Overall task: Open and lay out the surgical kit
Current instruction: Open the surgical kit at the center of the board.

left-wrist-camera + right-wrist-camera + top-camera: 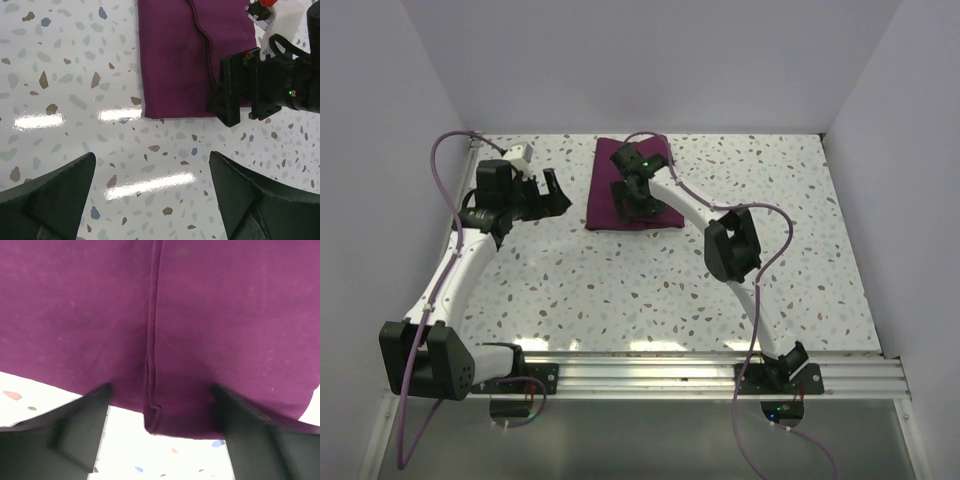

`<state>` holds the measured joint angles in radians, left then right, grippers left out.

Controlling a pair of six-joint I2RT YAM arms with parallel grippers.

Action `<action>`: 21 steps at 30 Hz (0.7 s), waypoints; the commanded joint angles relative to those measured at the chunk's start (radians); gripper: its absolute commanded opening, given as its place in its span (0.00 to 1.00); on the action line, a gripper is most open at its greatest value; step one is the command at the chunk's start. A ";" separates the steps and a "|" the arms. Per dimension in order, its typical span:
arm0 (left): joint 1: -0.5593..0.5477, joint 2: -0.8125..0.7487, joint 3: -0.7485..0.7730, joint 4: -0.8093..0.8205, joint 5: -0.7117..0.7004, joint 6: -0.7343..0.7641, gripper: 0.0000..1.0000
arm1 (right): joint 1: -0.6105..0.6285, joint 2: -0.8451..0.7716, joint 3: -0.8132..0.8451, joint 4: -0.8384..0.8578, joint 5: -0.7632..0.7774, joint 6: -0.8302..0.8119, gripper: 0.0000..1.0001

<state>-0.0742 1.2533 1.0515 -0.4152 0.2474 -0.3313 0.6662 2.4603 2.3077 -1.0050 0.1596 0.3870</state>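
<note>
The surgical kit (612,195) is a folded dark purple cloth wrap lying at the back middle of the table. It also shows in the left wrist view (180,60) and fills the right wrist view (160,315), with a folded seam running down its middle. The steel tray and instruments are hidden. My right gripper (632,196) is open and low over the wrap's near edge (160,415), its fingers (80,425) straddling the seam's end. My left gripper (548,192) is open and empty above bare table left of the wrap (150,180).
The speckled terrazzo table (620,290) is walled at the back and on both sides. A metal rail (720,375) runs along the near edge by the arm bases. The right arm (270,90) reaches over the wrap's right side.
</note>
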 commanded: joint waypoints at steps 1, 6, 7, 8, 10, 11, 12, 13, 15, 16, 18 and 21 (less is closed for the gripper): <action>0.005 -0.029 -0.016 -0.030 -0.042 -0.032 1.00 | 0.016 0.002 -0.018 -0.017 0.044 -0.002 0.78; 0.005 -0.031 -0.011 -0.062 -0.068 -0.009 1.00 | 0.015 0.016 0.027 -0.043 0.084 0.006 0.27; 0.005 -0.031 -0.013 -0.062 -0.068 -0.002 1.00 | 0.015 0.014 0.033 -0.052 0.092 0.004 0.09; 0.005 -0.032 -0.015 -0.062 -0.068 -0.002 1.00 | 0.015 0.011 0.041 -0.056 0.098 0.003 0.04; 0.005 -0.032 -0.015 -0.062 -0.071 0.000 1.00 | 0.015 0.000 0.050 -0.070 0.129 -0.005 0.00; 0.005 -0.032 -0.013 -0.062 -0.071 0.000 1.00 | 0.016 -0.013 0.061 -0.072 0.141 -0.007 0.00; 0.005 -0.031 -0.012 -0.059 -0.074 0.000 1.00 | 0.015 -0.021 0.065 -0.073 0.152 -0.014 0.00; 0.005 -0.028 -0.002 -0.062 -0.079 -0.005 1.00 | 0.015 -0.033 0.070 -0.073 0.161 -0.016 0.00; 0.005 -0.011 0.002 -0.050 -0.045 -0.006 1.00 | 0.004 -0.081 0.073 -0.066 0.198 -0.022 0.00; 0.005 0.001 0.008 -0.037 -0.018 0.001 1.00 | -0.011 -0.102 0.068 -0.058 0.239 -0.020 0.00; 0.005 0.052 0.033 -0.039 0.025 0.003 1.00 | -0.036 -0.158 0.013 -0.041 0.273 -0.005 0.00; -0.001 0.086 0.073 -0.001 0.021 -0.006 1.00 | -0.114 -0.289 -0.138 0.009 0.305 0.021 0.00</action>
<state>-0.0742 1.3067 1.0691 -0.4599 0.2295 -0.3393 0.6453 2.3665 2.2375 -1.0210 0.3569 0.3851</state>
